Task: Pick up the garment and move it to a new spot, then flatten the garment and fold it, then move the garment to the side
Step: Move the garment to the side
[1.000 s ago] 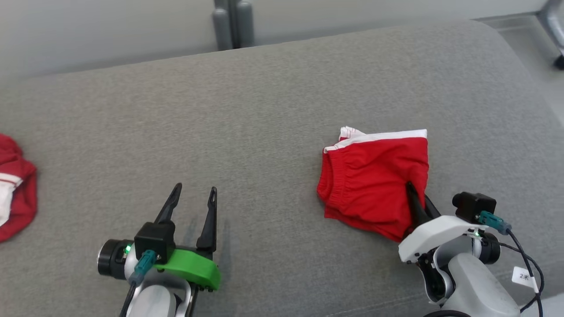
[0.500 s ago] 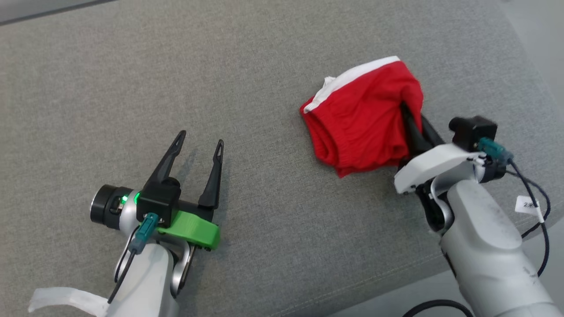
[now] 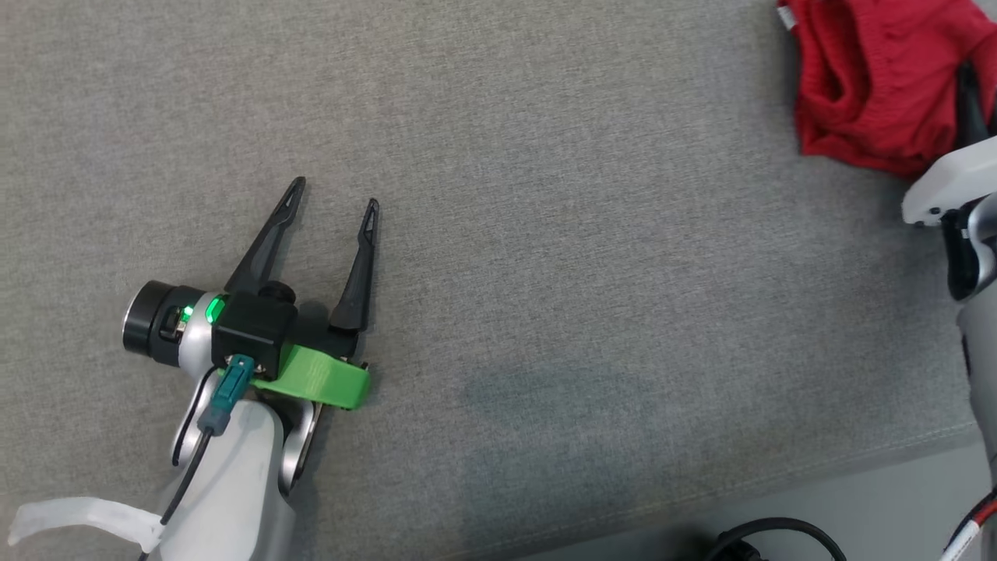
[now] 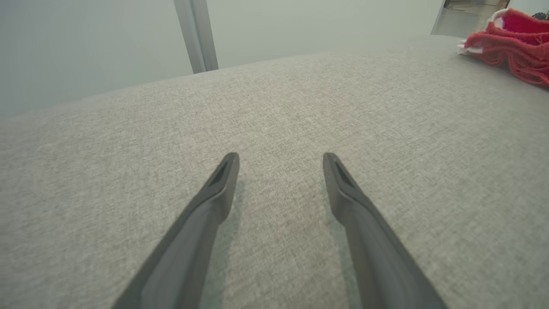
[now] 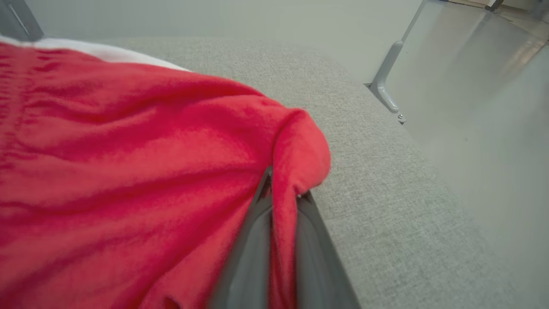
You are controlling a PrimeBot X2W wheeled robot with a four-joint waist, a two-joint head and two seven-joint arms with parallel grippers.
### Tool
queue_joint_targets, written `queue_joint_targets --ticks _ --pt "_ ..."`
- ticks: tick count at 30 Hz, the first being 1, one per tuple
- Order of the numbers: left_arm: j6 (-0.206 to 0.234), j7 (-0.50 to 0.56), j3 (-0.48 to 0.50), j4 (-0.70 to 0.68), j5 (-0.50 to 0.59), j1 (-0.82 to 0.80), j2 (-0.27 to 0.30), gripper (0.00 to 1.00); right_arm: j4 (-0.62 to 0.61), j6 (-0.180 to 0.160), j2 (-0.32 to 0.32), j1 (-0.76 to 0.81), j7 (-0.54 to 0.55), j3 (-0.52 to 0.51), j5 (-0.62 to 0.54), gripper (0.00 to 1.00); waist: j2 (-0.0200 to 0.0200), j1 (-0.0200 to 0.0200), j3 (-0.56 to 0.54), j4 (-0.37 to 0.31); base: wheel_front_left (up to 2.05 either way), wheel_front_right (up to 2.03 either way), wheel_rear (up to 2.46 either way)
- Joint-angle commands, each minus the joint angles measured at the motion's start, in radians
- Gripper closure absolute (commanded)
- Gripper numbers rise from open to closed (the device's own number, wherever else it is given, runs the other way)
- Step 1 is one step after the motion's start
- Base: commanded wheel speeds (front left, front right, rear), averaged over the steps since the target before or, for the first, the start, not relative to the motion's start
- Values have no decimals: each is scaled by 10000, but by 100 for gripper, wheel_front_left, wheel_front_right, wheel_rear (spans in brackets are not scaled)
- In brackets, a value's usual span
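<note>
The garment (image 3: 864, 86) is red with a white band, bunched at the top right of the head view on the grey cushioned surface (image 3: 545, 234). My right gripper (image 3: 968, 78) is shut on a fold of its edge. In the right wrist view the two fingers pinch that red fold (image 5: 296, 141) at the gripper (image 5: 281, 191), and the garment (image 5: 128, 150) spreads to the left. My left gripper (image 3: 335, 195) lies low over the bare surface at the left, open and holding nothing. Its wrist view shows the spread gripper (image 4: 279, 156) and the garment (image 4: 514, 51) far right.
The surface's front edge (image 3: 779, 491) runs along the lower right of the head view, with pale floor and a black cable (image 3: 771, 538) beyond it. A metal leg (image 5: 388, 86) stands on the floor past the surface's right edge. A grey post (image 4: 195, 34) rises behind the surface.
The head camera has swung down and left. Relative to the left gripper, the right gripper has carried the bunched garment further right and away. The left gripper stays open.
</note>
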Motion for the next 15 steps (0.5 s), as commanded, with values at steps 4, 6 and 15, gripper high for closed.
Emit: queue_joint_targets --ticks 4,6,15 --pt "69 23 37 139 47 20 163 0 275 -19 -490 -282 3 -730 -654 100 -1 0 296 375 0 0 0" --pt "65 29 20 168 54 49 181 0 341 -19 -640 -331 3 -1061 -1059 100 -1 0 268 396 0 0 0" --pt "140 28 -70 402 -35 107 86 0 47 -19 -945 -323 3 -2814 -2435 0 -1 0 -116 531 0 0 0"
